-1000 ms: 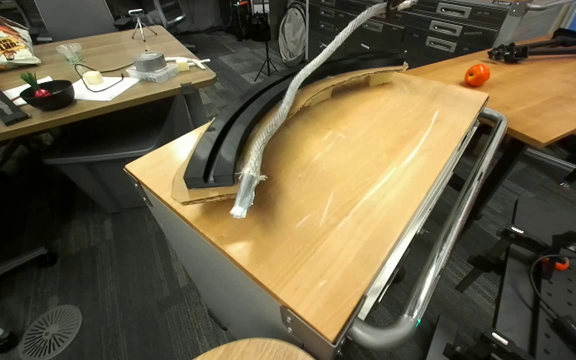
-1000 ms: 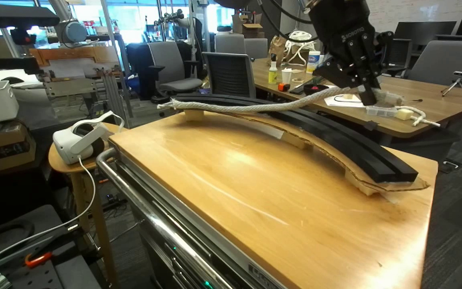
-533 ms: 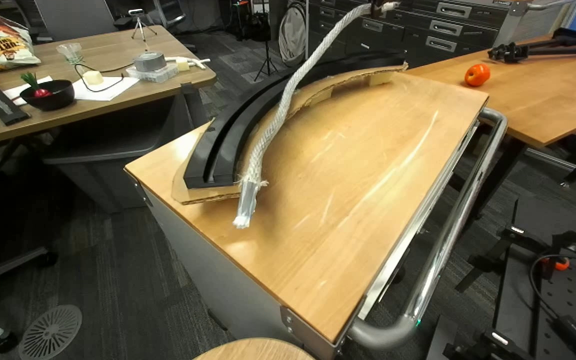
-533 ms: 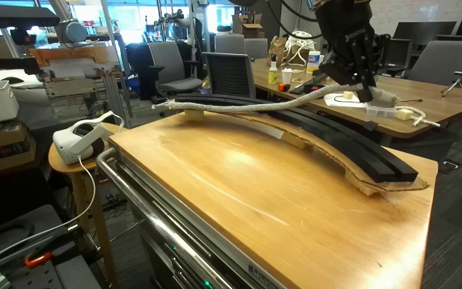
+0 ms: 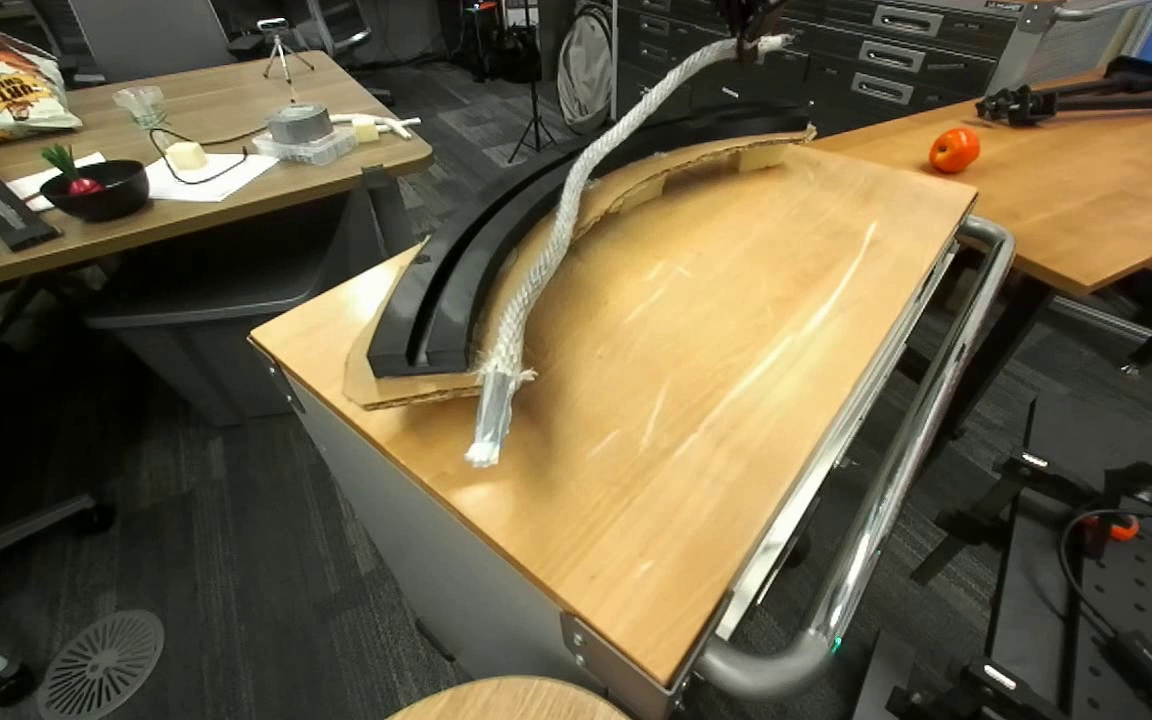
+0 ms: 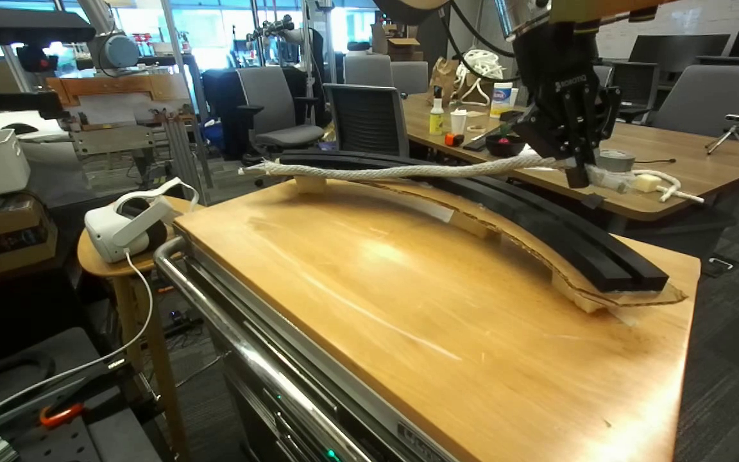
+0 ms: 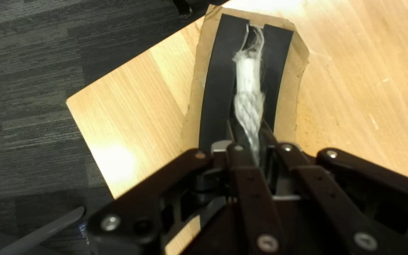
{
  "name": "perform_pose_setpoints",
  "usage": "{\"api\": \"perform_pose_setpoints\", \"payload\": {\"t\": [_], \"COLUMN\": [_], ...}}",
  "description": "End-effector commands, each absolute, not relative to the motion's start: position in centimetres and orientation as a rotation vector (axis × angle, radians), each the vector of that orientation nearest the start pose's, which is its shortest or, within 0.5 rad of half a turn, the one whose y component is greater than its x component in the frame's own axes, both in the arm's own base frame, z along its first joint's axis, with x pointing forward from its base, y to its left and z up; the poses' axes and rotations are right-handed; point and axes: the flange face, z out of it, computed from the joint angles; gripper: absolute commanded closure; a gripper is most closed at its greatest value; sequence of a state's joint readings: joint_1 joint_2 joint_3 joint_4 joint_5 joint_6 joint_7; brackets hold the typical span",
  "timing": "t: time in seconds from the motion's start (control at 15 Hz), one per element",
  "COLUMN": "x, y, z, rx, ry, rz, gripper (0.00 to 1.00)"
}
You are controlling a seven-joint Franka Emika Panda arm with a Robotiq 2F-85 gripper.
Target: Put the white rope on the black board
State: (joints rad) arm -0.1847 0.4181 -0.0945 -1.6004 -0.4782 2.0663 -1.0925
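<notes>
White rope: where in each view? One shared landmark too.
In an exterior view: white rope slants from top, right of centre, to lower left of centre.
In an exterior view: white rope crosses the upper middle.
Wrist view: white rope upper half, just right of centre, running down into the hand.
Shared landmark: black board, visible in all three.

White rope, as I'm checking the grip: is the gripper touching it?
Touching: the wrist view shows the white rope narrowing where the gripper pinches it.
</notes>
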Motion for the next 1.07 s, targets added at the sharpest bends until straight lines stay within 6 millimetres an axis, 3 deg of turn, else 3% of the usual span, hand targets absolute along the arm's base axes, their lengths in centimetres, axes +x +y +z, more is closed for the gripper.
{"api": "perform_pose_setpoints", "payload": {"t": [0.0, 0.47, 1.0], "x": [66.5, 66.8, 67.1], "y": [-21.4, -22.0, -23.6], "z": [39.3, 37.3, 37.1], "rx": [-2.989, -2.935, -2.965], "ry": [-1.704, -1.565, -1.293], "rz": [0.489, 0.534, 0.413], "gripper": [0.97, 0.97, 0.97]}}
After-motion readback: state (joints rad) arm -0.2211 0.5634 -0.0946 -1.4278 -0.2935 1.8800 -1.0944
